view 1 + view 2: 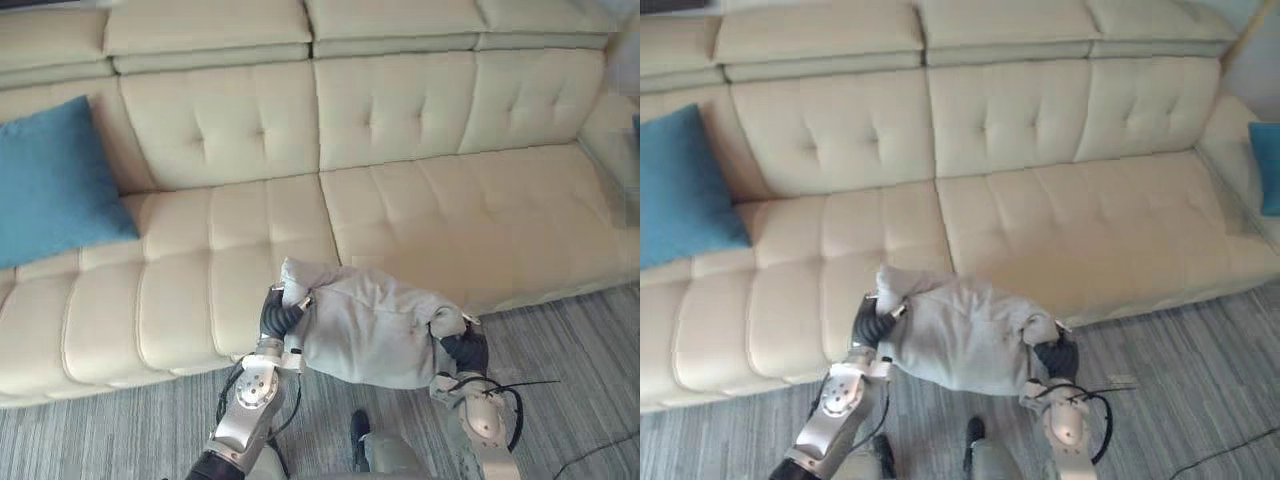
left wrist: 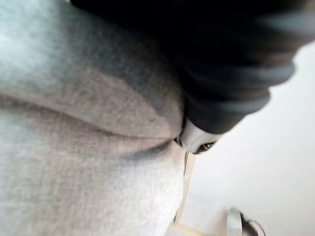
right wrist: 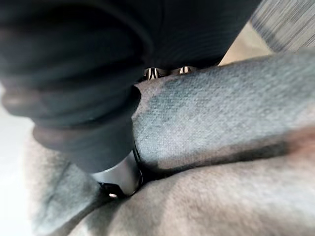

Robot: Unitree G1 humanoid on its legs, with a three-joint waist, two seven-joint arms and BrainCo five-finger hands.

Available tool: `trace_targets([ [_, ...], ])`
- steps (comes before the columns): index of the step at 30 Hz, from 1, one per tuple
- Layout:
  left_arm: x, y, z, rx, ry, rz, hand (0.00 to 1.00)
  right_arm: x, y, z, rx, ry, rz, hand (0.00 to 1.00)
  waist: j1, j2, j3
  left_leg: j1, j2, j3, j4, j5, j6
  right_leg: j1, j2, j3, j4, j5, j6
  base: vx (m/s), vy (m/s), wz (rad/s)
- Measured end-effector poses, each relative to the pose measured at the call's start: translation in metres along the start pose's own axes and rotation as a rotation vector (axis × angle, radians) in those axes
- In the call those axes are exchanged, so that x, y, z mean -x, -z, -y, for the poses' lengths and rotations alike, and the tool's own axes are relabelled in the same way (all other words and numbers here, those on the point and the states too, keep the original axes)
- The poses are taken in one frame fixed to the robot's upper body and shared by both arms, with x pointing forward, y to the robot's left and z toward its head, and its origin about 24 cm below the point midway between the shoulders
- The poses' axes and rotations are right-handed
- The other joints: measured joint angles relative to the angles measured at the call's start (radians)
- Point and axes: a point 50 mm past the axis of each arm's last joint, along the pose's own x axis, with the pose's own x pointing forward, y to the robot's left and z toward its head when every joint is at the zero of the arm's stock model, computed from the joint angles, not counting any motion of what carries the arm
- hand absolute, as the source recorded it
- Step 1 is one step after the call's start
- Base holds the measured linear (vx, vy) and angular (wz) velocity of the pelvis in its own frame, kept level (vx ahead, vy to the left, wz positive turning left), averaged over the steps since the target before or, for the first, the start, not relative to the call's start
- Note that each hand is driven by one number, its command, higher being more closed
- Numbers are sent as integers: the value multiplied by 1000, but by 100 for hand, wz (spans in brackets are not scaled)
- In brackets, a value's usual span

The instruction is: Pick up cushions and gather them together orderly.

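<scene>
Cushion [image 1: 370, 325], pale grey and rumpled, hangs pinched at opposite edges by left hand [image 1: 280, 318] and right hand [image 1: 462, 348].

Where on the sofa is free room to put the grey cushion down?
The sofa seat is bare from the blue cushion at the left end across the middle and right sections. A second blue cushion sits at the far right end. Only the front edge is crowded, where the left hand and right hand hold the grey cushion.
</scene>
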Motion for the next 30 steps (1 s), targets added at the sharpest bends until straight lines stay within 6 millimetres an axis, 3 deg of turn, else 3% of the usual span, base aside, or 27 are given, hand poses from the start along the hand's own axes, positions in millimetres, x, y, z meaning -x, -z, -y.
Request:
trace_targets([
  [4, 3, 4, -2, -6, -2, -20, 100, -1, 11, 1, 17, 2, -46, 100, -15, -2, 0, 76, -22, 47, -37, -6, 8, -37, -16, -22, 110, 10, 7, -15, 55, -45],
  [9, 3, 4, -3, -9, -2, -24, 100, -6, 18, 3, 58, -10, -75, 100, -21, -1, 2, 77, -33, 72, -77, -31, 27, -40, -71, -235, -4, 33, -48, -89, -12, -32],
  [13, 6, 7, -2, 15, 2, -47, 100, -6, 19, 6, 79, -15, -83, 100, -25, 28, 3, 77, -4, 49, -65, -48, -11, 1, -31, -267, -57, 38, -76, 32, -87, -2],
  [15, 15, 15, -5, 39, -15, -87, 100, 0, 23, 6, 79, -19, -101, 100, -18, 52, -1, 72, 75, 49, 34, -86, -51, 34, 12, -279, -31, -22, -92, 152, -148, -1],
  [16, 17, 17, -6, 46, -21, -94, 100, 1, 23, 5, 76, -22, -104, 100, -12, 53, 2, 49, 95, 37, 118, -82, -45, 44, 20, -280, -24, -34, -97, 199, -152, 2],
  [17, 19, 19, -7, 59, -32, -110, 100, 4, 22, 4, 75, -25, -106, 100, -7, 54, 4, -37, 153, -15, 329, -70, -24, 52, 41, -285, -8, -53, -119, 167, -179, -15],
  [18, 23, 22, -7, 81, -54, -121, 100, 6, 14, 3, 64, -30, -75, 100, 11, 68, 10, -132, 202, -74, 541, -32, 30, 85, 65, -275, 4, -66, -139, 188, -191, -26],
  [19, 24, 22, -7, 92, -59, -124, 100, 6, 10, 3, 62, -31, -60, 100, 19, 71, 11, -159, 208, -100, 592, -24, 31, 91, 70, -272, 7, -73, -146, 292, -130, -41],
  [20, 24, 22, -4, 114, -61, -123, 100, 5, 0, 3, 53, -27, -18, 100, 32, 72, 9, -212, 181, -143, 646, -58, 3, 100, 72, -260, 12, -95, -160, 323, -46, -35],
  [23, 23, 21, 0, 127, -54, -118, 100, 0, -19, -1, 22, -19, 70, 100, 43, 67, 8, -259, 86, -147, 523, -113, 41, 128, 64, -225, -2, -107, -174, 269, -24, -26],
  [25, 23, 21, 1, 130, -51, -121, 100, -3, -22, 1, 21, -5, 83, 100, 44, 58, 2, -254, 24, -164, 371, -109, 35, 171, 63, -219, -38, -100, -163, 283, -3, -18],
  [26, 22, 19, 4, 137, -45, -111, 100, -6, -24, 2, 23, 4, 93, 100, 52, 57, -7, -231, -23, -205, 202, -69, 28, 187, 68, -204, -62, -96, -150, 269, 60, -56],
  [27, 22, 16, 3, 137, -43, -101, 100, -11, -23, 0, 20, 2, 94, 100, 67, 58, -10, -200, -42, -231, 108, 18, 56, 198, 77, -169, -65, -107, -125, 269, 94, -72],
  [29, 24, 17, 2, 136, -46, -106, 100, -9, -17, -1, 11, 9, 65, 100, 84, 40, -30, -157, -57, -191, 83, 70, 73, 207, 59, -124, -54, -123, -96, 271, 112, -67],
  [30, 25, 17, 2, 137, -47, -107, 100, -8, -16, -1, 10, 12, 59, 100, 82, 36, -36, -148, -64, -182, 75, 64, 80, 207, 50, -119, -47, -130, -84, 380, 136, -48],
])
